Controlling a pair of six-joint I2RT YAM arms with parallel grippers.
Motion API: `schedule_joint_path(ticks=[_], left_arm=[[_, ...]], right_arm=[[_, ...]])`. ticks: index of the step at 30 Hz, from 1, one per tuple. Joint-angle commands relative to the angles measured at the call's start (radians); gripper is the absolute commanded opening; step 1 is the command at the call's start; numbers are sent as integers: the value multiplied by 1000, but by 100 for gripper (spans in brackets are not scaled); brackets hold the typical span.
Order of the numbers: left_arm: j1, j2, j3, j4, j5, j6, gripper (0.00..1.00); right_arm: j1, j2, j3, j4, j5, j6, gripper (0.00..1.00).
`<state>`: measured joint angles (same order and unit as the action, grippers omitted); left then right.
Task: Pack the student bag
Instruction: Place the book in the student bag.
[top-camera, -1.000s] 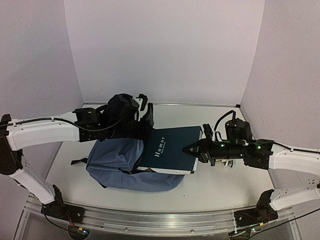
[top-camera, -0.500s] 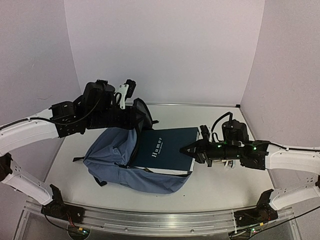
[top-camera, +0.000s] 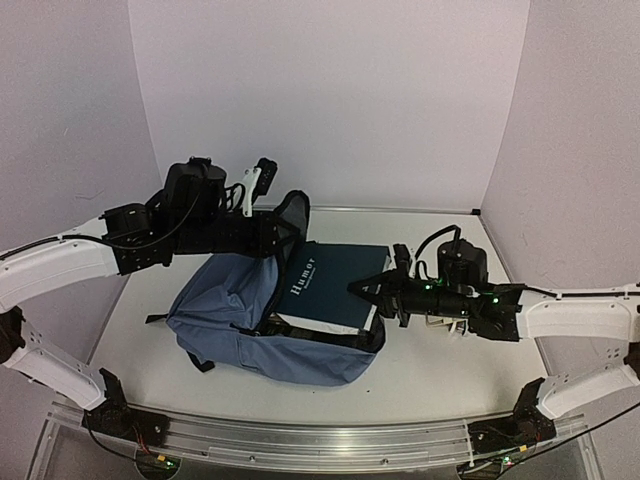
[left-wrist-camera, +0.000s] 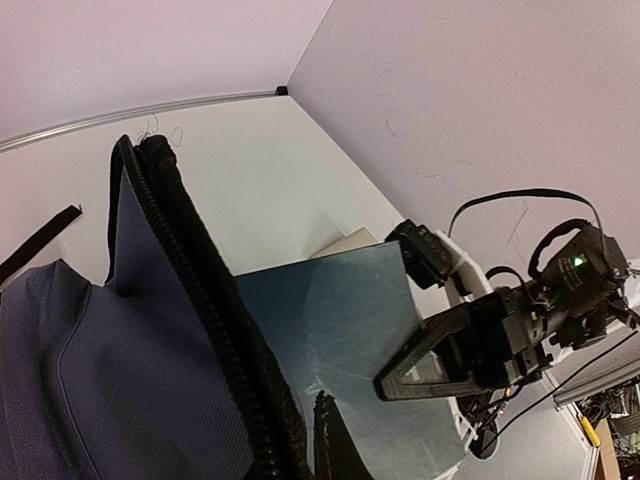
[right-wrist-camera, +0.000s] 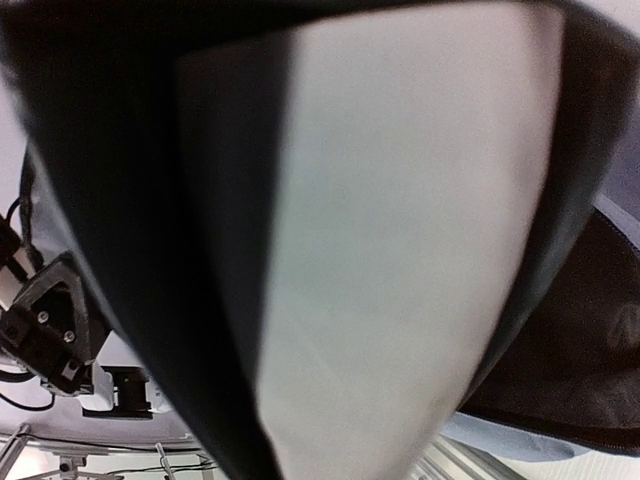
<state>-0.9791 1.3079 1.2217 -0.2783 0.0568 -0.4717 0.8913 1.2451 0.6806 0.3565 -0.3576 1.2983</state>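
Nearest the arm bases, the student bag (top-camera: 235, 315) lies on its side on the white table (top-camera: 440, 375), left of centre, with its open mouth facing right. A black strap trails from its left end.

Just beyond, a dark teal book (top-camera: 330, 280) with white lettering on its cover sits partly inside that mouth. Its left end is under the raised lip of the bag, and its right end sticks out over the table. The white page edge shows along its near side.

The right gripper (top-camera: 367, 289) reaches in from the right and is clamped on the book's right edge. In the left wrist view one of its black fingers (left-wrist-camera: 430, 355) lies flat on the cover (left-wrist-camera: 320, 330). In the right wrist view the book (right-wrist-camera: 390, 250) fills the middle of the picture.

Farther back, the left gripper (top-camera: 272, 238) is pinched tight on the bag's upper zip edge (left-wrist-camera: 195, 300), holding that lip up above the book so the mouth gapes.

Behind it all stands a plain pale wall (top-camera: 340, 100).
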Motion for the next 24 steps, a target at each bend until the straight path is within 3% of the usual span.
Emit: schedule_joint_path(ticks=[1, 15, 20, 24], left_arm=[[-1, -15, 43, 124, 64, 1, 0], [10, 44, 14, 188, 140, -59, 0], [11, 50, -13, 214, 133, -86, 0], [20, 35, -53, 212, 87, -116, 0]], right_arm=[[0, 136, 94, 257, 3, -13, 0], [53, 596, 308, 386, 36, -140, 0], [63, 749, 408, 433, 18, -154, 14], [67, 759, 414, 434, 35, -176, 27]])
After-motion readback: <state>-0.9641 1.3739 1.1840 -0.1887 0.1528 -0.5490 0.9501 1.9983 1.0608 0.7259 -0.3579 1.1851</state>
